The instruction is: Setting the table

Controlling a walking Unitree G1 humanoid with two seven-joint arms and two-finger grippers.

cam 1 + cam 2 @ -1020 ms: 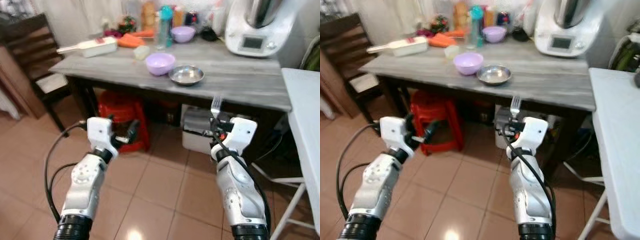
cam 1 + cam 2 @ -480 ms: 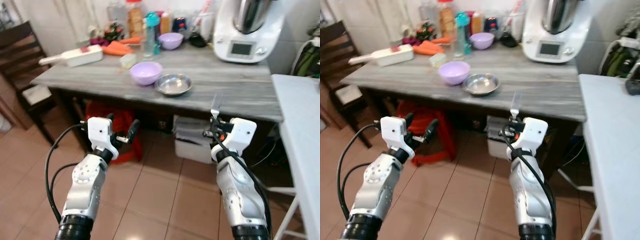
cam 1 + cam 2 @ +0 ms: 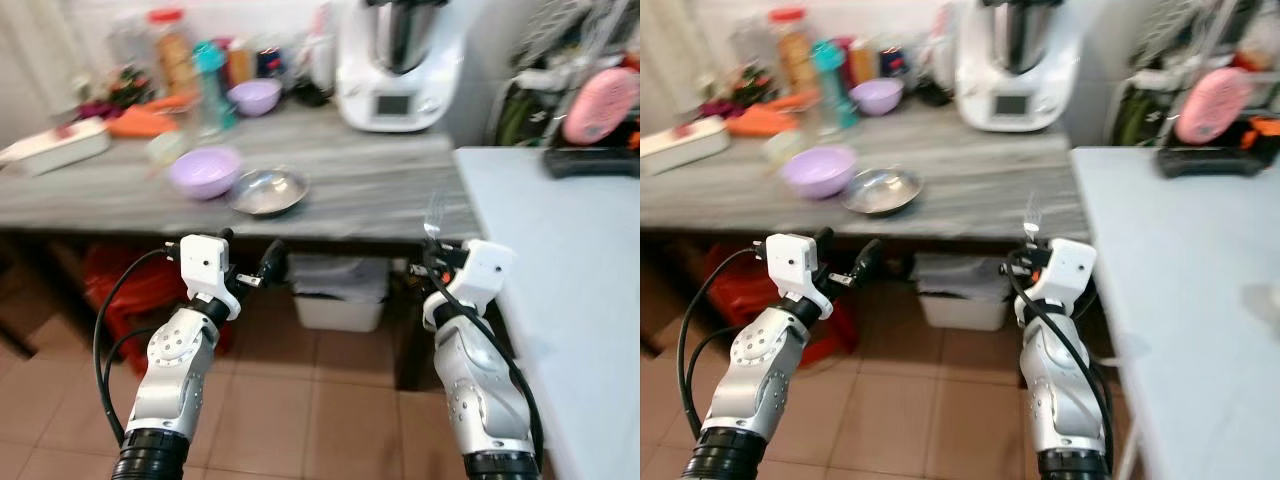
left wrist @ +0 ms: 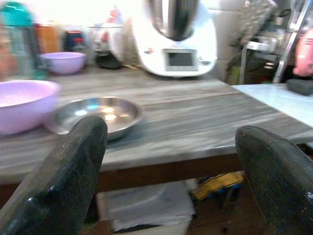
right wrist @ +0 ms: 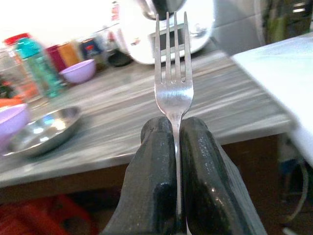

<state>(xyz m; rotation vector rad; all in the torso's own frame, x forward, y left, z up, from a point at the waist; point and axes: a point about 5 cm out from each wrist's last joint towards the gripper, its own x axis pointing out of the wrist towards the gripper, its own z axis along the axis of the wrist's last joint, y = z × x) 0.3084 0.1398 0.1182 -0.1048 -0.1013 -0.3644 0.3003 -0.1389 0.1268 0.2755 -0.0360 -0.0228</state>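
A silver fork (image 5: pixel 173 73) stands tines up in my right gripper (image 5: pixel 176 125), which is shut on its handle. In the head view the fork (image 3: pixel 433 210) sits in front of the grey wooden table's (image 3: pixel 380 190) near edge, close to the corner of a white table (image 3: pixel 560 250) on the right. My left gripper (image 3: pixel 250 252) is held out at the same height, open, with nothing between its fingers (image 4: pixel 73 171). On the grey table a steel bowl (image 3: pixel 267 190) lies next to a lilac bowl (image 3: pixel 204 170).
A white kitchen machine (image 3: pixel 400 60), a second lilac bowl (image 3: pixel 254 96), a teal bottle (image 3: pixel 208 80) and jars crowd the table's back. Under it are a red stool (image 3: pixel 120 290) and a white box (image 3: pixel 340 300). The floor is tiled.
The whole view has swung to the right, so the white table now takes up the right side. Both grippers have turned with the view, with the fork still gripped.
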